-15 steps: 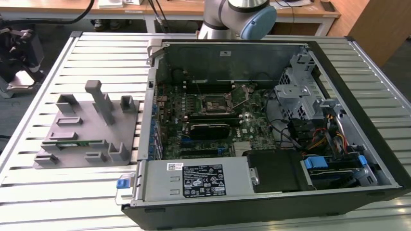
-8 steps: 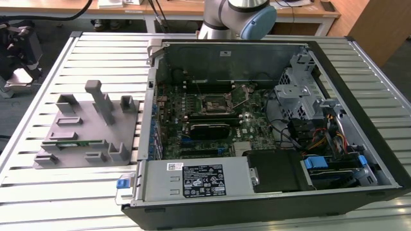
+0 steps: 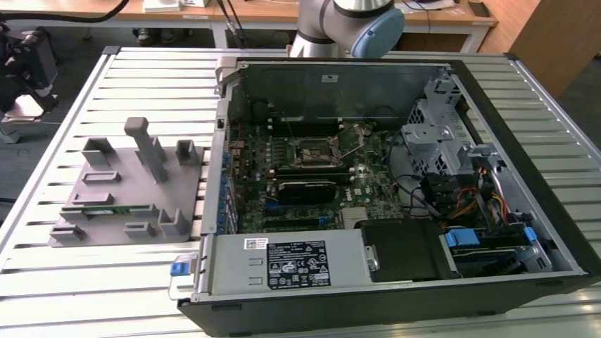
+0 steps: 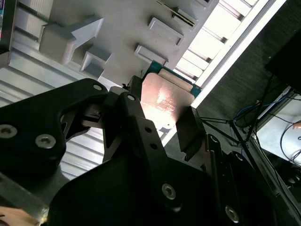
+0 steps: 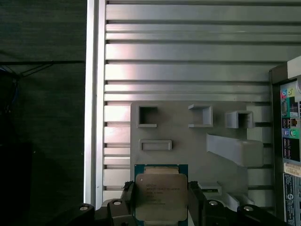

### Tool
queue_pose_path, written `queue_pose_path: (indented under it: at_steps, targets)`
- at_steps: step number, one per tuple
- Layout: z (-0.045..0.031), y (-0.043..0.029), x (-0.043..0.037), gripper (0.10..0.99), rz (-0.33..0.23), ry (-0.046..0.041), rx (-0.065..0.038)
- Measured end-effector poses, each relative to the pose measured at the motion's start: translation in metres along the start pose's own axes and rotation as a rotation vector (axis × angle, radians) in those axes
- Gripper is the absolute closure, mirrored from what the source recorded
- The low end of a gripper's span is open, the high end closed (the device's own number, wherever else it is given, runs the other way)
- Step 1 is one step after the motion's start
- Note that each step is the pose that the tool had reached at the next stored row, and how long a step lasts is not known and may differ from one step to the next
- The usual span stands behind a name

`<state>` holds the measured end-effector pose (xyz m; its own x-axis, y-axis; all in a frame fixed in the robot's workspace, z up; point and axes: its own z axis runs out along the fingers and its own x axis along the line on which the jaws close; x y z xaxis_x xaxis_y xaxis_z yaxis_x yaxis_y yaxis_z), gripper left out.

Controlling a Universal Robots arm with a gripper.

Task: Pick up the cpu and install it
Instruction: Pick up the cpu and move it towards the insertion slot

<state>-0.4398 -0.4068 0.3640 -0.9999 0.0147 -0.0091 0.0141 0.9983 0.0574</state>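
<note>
The cpu (image 5: 161, 190) is a flat square chip with a silvery top and a green rim. It sits between the two black fingers (image 5: 128, 200) of my gripper (image 5: 161, 203), which is shut on its opposite edges. In the second wrist view the cpu (image 4: 165, 96) shows its shiny face between the same fingers (image 4: 190, 128) of the gripper (image 4: 164, 117). It hangs above the grey holder plate (image 5: 188, 141), well off the table. The black motherboard socket (image 3: 314, 151) with its metal frame lies inside the open computer case (image 3: 395, 183).
The grey holder plate (image 3: 122, 190) with raised blocks stands on the slatted metal table (image 3: 75, 282) at the exterior view's left, with a green memory stick (image 3: 108, 209) lying in it. The arm's base (image 3: 348, 24) rises behind the case. Cables and drive cages crowd the case's right half.
</note>
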Motion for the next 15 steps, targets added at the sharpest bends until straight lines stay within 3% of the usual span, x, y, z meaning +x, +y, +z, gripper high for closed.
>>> queue_pose_path:
  at_steps: [6, 15]
  targets:
    - [-0.0099, 0.0007, -0.0001, 0.549, 0.000, -0.0001, 0.000]
    - [-0.0307, 0.0029, -0.0003, 0.549, 0.000, 0.0000, 0.000]
